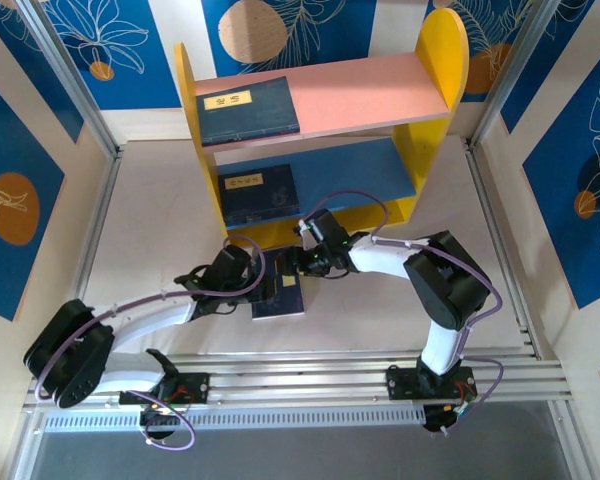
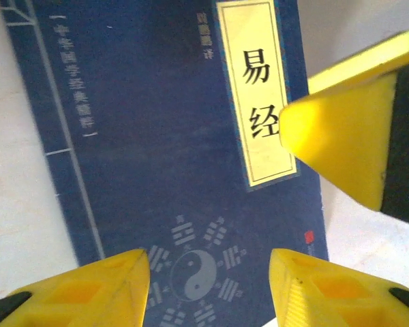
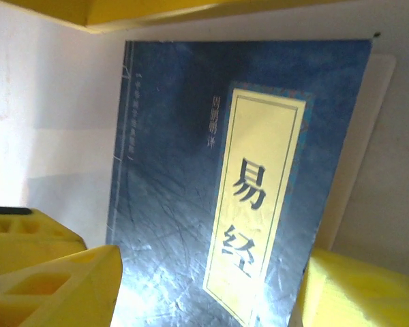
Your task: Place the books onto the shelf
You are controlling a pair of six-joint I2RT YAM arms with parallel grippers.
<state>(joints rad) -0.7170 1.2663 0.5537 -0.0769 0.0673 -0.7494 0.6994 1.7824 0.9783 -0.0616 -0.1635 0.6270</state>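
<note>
Plainly, we see the book (image 1: 280, 298) labelled 易经 lying on the table (image 1: 160, 230) at mid-frame, below the shelf (image 1: 450, 60); left gripper (image 2: 208, 262) and right gripper (image 3: 213, 255) hover half-open over it, clasping nothing.

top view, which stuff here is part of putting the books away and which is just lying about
Job: book on the table, book on the pink board, book on the blue board, shelf.
Just there: purple cables, metal rails, patterned wall panels.
</note>
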